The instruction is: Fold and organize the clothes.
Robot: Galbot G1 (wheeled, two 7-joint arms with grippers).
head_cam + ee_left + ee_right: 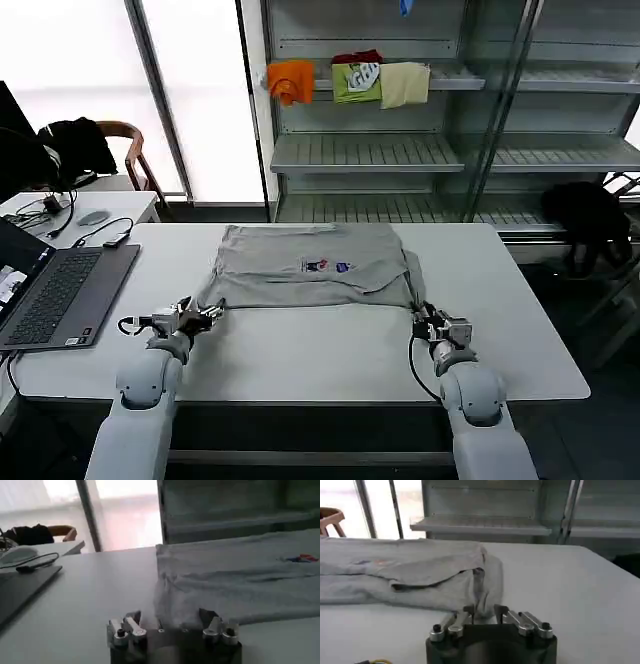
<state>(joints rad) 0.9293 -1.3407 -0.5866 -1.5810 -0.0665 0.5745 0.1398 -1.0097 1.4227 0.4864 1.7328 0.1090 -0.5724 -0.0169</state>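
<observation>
A light grey shirt (300, 285) lies partly folded across the far half of the white table (320, 355), its small multicoloured print (325, 266) facing up. My left gripper (212, 312) sits at the shirt's near left corner. In the left wrist view this gripper (170, 616) is wide open, with the shirt (235, 580) edge lying between its fingers. My right gripper (422, 318) is at the near right corner. In the right wrist view this gripper (484, 610) holds its fingers a narrow gap apart, either side of a bunched fold of the shirt (410, 575).
An open laptop (60, 290) rests on the table's left end, with a mouse (93, 217) and cables on a side desk behind it. A chair with a black garment (75, 145) stands far left. Metal shelves (370, 150) with coloured cloths stand behind the table.
</observation>
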